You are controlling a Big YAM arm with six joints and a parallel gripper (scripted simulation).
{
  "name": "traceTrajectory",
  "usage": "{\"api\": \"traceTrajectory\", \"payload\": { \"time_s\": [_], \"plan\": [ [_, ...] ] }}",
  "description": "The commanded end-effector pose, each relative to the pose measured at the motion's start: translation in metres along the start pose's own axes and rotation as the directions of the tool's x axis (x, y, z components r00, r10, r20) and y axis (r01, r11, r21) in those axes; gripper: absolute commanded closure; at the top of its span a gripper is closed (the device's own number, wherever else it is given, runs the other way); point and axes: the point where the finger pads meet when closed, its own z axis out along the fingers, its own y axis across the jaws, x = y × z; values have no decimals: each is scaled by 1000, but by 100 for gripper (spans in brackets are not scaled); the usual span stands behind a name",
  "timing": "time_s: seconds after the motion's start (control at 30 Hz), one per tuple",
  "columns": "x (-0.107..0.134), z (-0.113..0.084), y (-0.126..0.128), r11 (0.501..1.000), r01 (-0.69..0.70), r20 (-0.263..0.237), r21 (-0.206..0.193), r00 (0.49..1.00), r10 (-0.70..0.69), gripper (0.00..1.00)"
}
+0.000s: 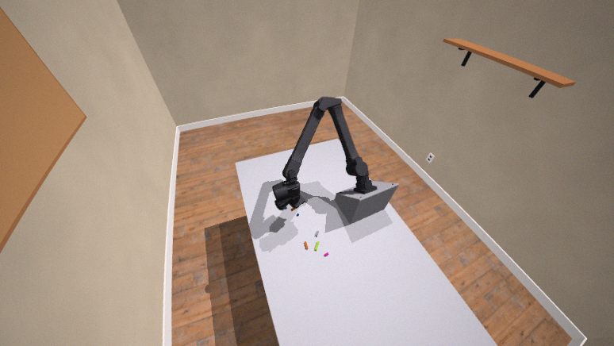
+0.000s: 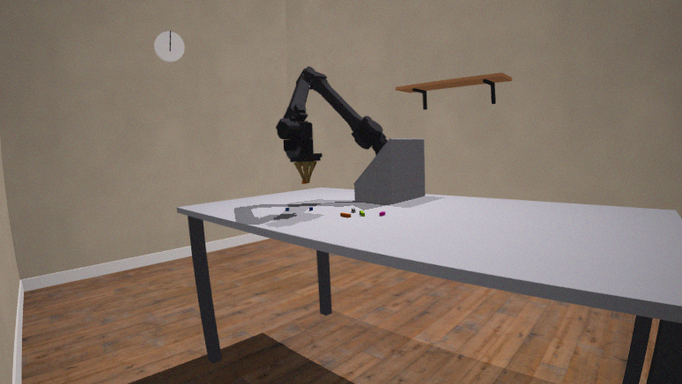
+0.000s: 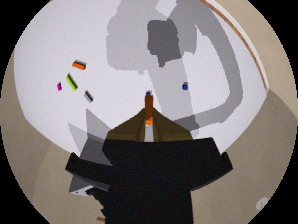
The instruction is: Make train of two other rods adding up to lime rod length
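My gripper (image 1: 293, 208) (image 2: 306, 180) (image 3: 148, 111) is shut on an orange rod (image 2: 305, 181) (image 3: 149, 102) and holds it well above the table. One blue rod (image 1: 297, 214) (image 2: 311, 209) (image 3: 148, 93) lies on the table, close to the held rod's far end in the wrist view. Another blue rod (image 1: 285, 208) (image 2: 287, 209) (image 3: 185, 86) lies apart from it. A second orange rod (image 1: 305, 245) (image 2: 345, 215) (image 3: 79, 65), the lime rod (image 1: 316, 246) (image 2: 362, 213) (image 3: 72, 82), a grey rod (image 1: 316, 233) (image 2: 352, 210) (image 3: 88, 96) and a magenta rod (image 1: 326, 254) (image 2: 381, 213) (image 3: 59, 86) lie loosely grouped, apart from each other.
The arm's grey base block (image 1: 365, 204) (image 2: 391, 171) stands on the white table (image 1: 356, 296) (image 2: 524, 243). The table's long edge is on the left in the top view, near the blue rods. The arm's shadow falls around the blue rods.
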Motion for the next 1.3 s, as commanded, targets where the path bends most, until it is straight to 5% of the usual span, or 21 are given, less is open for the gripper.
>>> {"api": "traceTrajectory", "payload": {
  "time_s": [0.0,0.4,0.87,1.27],
  "plan": [
    [-8,-8,-1,1000,-23,26,6,999,22,95],
    [-10,18,-8,1000,-23,15,4,1000,23,95],
    [0,80,1,1000,-5,-1,-4,1000,5,95],
    [-6,84,-6,1000,-16,20,8,1000,16,95]
  ]
}}
